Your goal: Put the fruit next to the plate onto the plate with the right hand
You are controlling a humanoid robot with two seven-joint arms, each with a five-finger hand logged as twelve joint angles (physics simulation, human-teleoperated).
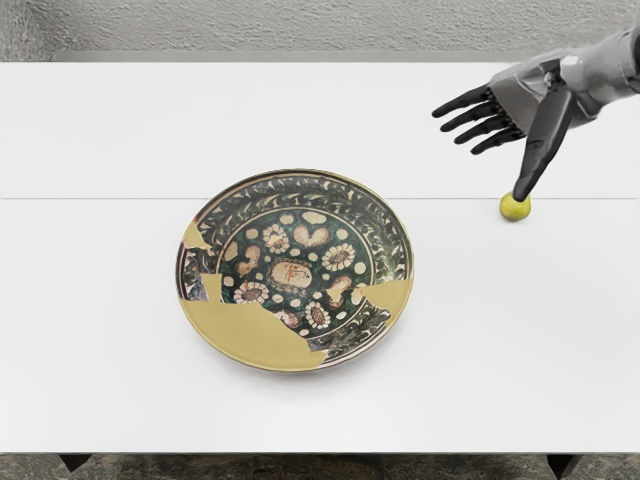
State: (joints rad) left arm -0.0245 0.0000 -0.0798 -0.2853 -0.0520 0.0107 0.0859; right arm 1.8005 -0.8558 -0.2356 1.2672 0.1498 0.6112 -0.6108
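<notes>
My right hand (515,105) reaches in over the tabletop's far right corner, its four fingers (465,101) spread wide and pointing left. The thumb hangs straight down, its tip at the very top of the small yellow-green fruit (515,208), though I cannot tell whether it touches, and I hold nothing. The fruit sits on the white tabletop (120,130) toward the right edge, well apart from the patterned plate (296,180), which lies in the middle, somewhat nearer the front edge.
</notes>
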